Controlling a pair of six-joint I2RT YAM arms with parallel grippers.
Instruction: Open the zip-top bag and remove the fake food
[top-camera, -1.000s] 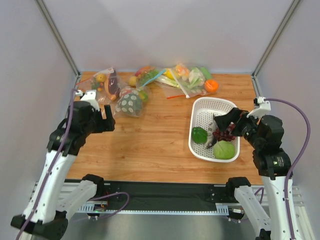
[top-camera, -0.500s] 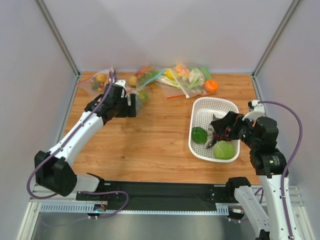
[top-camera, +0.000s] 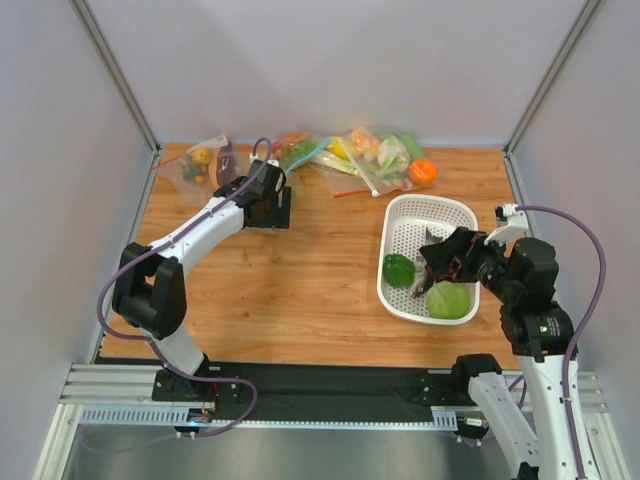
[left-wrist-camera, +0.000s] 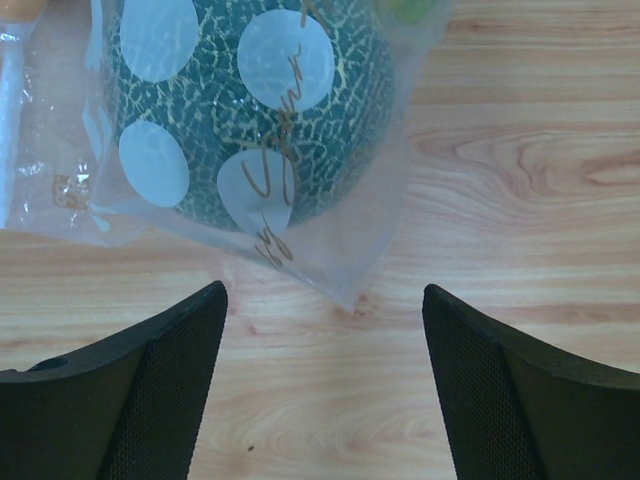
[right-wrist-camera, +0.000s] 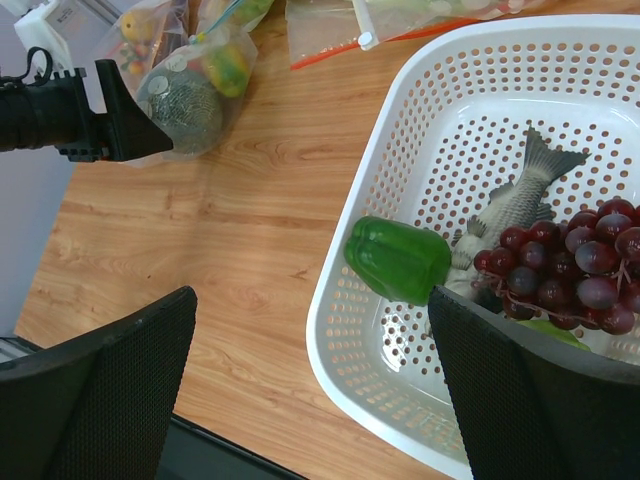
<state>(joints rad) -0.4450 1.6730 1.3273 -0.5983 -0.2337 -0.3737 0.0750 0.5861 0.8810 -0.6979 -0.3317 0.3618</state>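
The left gripper (left-wrist-camera: 325, 300) has reached far out over the table (left-wrist-camera: 520, 130) and hangs there with its fingers spread wide and nothing between them, not touching anything. Just ahead of its fingertips lies the dotted bag (left-wrist-camera: 350, 250), flat on the wood, its nearest corner pointing into the gap between the two fingers but a little short of them. Inside the bag, straight ahead of the gripper, sits the bumpy green ball (left-wrist-camera: 340, 140), pressed against the plastic behind the white dots, and a yellow fruit (right-wrist-camera: 228, 72) shows in the bag beyond the ball. From where I can see, the bag looks closed and the food is all inside it. Further ahead of that hand, a pile of other clear bags (top-camera: 360, 155) lies along the far edge of the table. The right gripper (right-wrist-camera: 312, 300) is also released, fingers as wide as they go, holding nothing, hovering over the white basket (right-wrist-camera: 600, 100). Just ahead of it lies a green pepper (right-wrist-camera: 398, 260), with purple grapes (right-wrist-camera: 575, 270) and a toy fish (right-wrist-camera: 520, 195) ahead toward its right finger
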